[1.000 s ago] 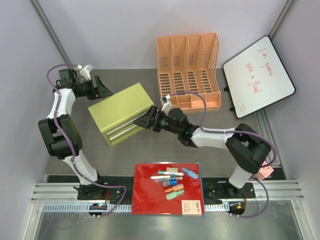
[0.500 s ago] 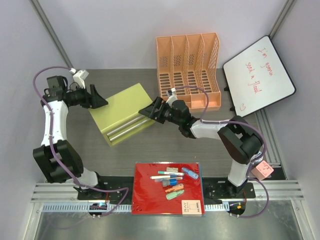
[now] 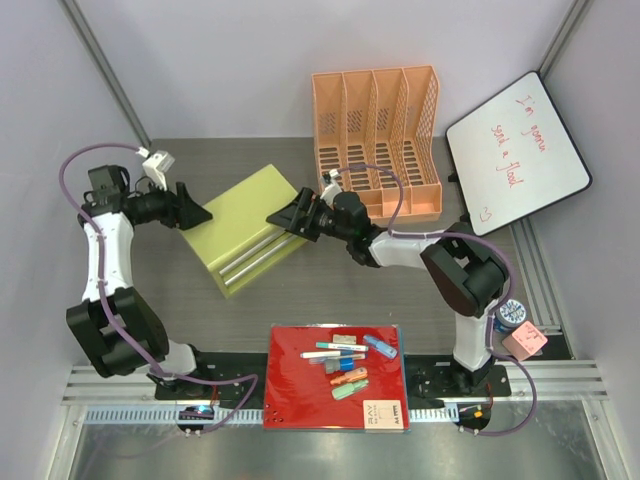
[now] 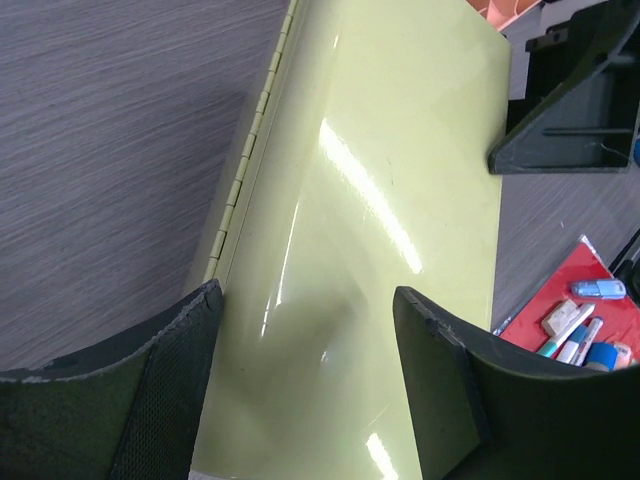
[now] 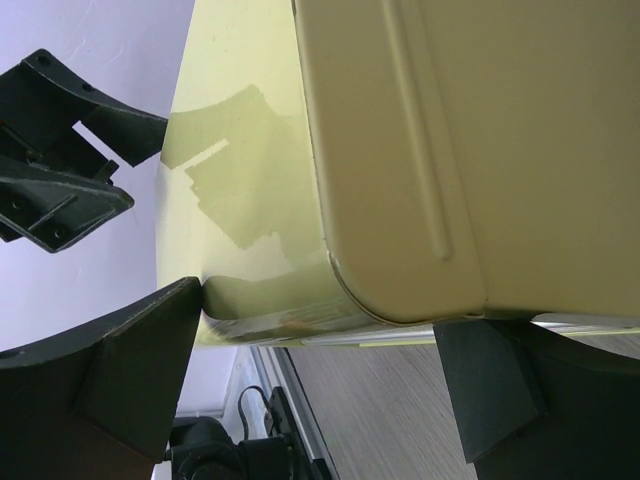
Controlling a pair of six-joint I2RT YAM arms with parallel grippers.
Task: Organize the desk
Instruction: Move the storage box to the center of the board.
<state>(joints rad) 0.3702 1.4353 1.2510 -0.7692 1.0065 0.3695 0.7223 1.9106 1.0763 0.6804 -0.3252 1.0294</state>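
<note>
Dark grey wood-grain worktop [image 3: 300, 290] spans the cell from the arm bases to the back wall. On it, centre-left, a green drawer cabinet [image 3: 240, 215] sits askew. At its left end, left pincer [image 3: 192, 207] open, fingers spread against the glossy face. At its right end, right pincer [image 3: 290, 215] open wide, fingertips at the cabinet's edge. Behind: orange file rack [image 3: 375, 130]. Far right: whiteboard [image 3: 515, 150]. Near edge: red tray [image 3: 290, 395].
</note>
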